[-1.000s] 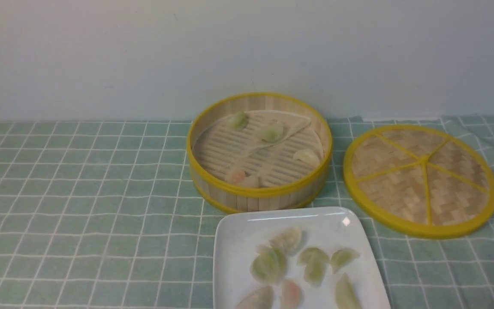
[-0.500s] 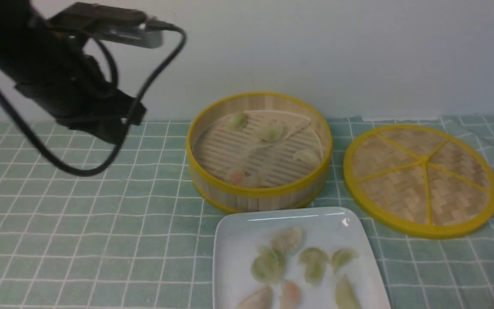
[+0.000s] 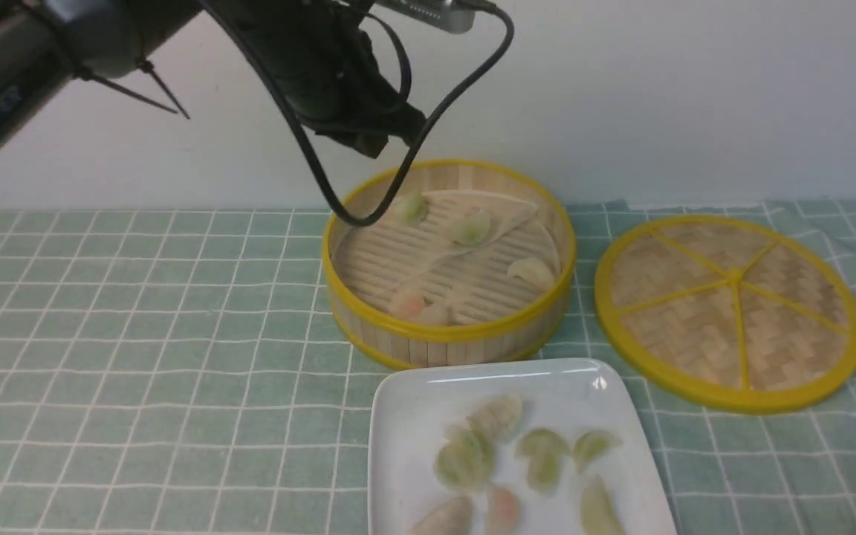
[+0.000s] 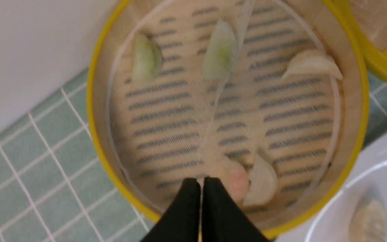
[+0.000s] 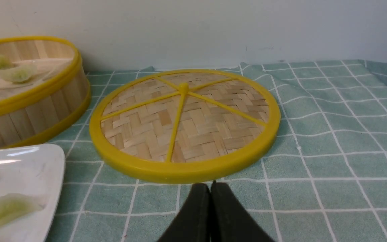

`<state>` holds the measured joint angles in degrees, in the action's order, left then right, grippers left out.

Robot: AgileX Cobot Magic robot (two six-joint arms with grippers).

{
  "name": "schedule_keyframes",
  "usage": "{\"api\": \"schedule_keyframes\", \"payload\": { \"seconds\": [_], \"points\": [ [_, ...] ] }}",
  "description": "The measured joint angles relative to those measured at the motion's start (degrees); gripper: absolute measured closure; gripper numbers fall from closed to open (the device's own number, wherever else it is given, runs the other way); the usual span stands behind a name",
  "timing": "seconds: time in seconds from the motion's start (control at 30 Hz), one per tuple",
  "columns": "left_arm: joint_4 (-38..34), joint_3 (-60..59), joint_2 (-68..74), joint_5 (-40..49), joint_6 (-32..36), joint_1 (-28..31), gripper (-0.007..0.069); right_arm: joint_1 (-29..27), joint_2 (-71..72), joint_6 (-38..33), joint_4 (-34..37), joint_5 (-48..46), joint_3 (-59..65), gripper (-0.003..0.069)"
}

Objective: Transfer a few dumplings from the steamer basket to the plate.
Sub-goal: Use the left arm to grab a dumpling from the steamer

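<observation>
**Front view.** The left gripper (image 3: 370, 143) hangs above the far-left rim of the steamer basket (image 3: 449, 336); its jaw set is unreadable here. Five dumplings (image 3: 472, 227) lie on the basket floor, below and near-right of the tool. The plate (image 3: 407, 405), on the near side of the basket, already carries about seven. The lid (image 3: 729, 312) lies flat to the right.

**Left wrist view.** The left gripper's fingers are pressed together with nothing between them. The pink dumpling (image 4: 237, 179), touching a whitish one, shows just past the tips by the basket's near wall.

**Right wrist view.** The right gripper (image 5: 210, 193) is also pressed together and empty, low over the cloth (image 5: 331, 134) at the lid's near edge. It sits well apart from the basket, so the left arm is nearer.

**Change.** A second ago no arm showed. Half a second ago the left arm was over the cloth at far left, and it has since swung right. The dumplings, plate and lid are unmoved.
</observation>
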<state>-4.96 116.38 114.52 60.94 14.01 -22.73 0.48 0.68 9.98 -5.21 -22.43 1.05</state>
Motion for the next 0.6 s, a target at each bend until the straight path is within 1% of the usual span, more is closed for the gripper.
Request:
{"api": "schedule_keyframes", "payload": {
  "seconds": [0.1,0.2,0.23,0.27,0.3,0.4,0.47,0.6],
  "points": [
    [-0.15,3.13,3.55,-2.82,0.3,0.0,0.0597,0.0,0.0,0.0,0.0,0.0,0.0,0.0673],
    [-0.15,5.81,6.79,-4.55,-1.32,0.0,0.0528,0.0,0.0,0.0,0.0,0.0,0.0,0.0673],
    [-0.33,6.92,8.52,-4.55,-1.98,0.0,0.0482,0.0,0.0,0.0,0.0,0.0,0.0,0.0673],
    [-0.38,7.3,8.77,-4.55,-2.04,0.0,0.0475,0.0,0.0,0.0,0.0,0.0,0.0,0.0673],
    [-1.27,8.53,10.81,-4.55,-2.17,0.0,0.0414,0.0,0.0,0.0,0.0,0.0,0.0,0.0673],
    [-2.78,11.03,14.87,-5.21,-1.51,0.0,0.0297,0.0,0.0,0.0,0.0,0.0,0.0,0.0673],
    [-3.0,12.24,17.37,-7.49,-0.3,0.0,0.0234,0.0,0.0,0.0,0.0,0.0,0.0,0.0673],
    [-3.73,12.97,21.34,-15.1,0.9,0.0,0.0148,0.0,0.0,0.0,0.0,0.0,0.0,0.0673]
  ]
}}
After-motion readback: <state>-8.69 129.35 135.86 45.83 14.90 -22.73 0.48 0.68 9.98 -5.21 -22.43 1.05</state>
